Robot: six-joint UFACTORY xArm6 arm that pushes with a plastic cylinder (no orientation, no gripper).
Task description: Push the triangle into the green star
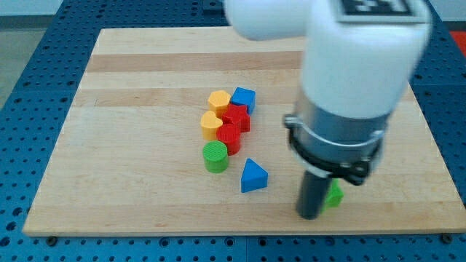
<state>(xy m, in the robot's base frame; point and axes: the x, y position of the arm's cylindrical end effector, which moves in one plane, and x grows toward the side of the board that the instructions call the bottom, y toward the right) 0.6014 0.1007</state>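
A blue triangle (pixel 253 176) lies on the wooden board (pixel 131 145) below the middle. The green star (pixel 335 194) is to its right, mostly hidden behind my rod, with only a small green part showing. My tip (pixel 309 215) rests on the board right at the star's left side, to the right of the triangle and a little lower. The arm's white and grey body fills the view's upper right.
A cluster stands above-left of the triangle: a green cylinder (pixel 215 156), a red block (pixel 229 137), a red star-like block (pixel 237 116), a yellow heart-like block (pixel 211 125), a yellow hexagon (pixel 219 100) and a blue block (pixel 244 97). The board's bottom edge is close below my tip.
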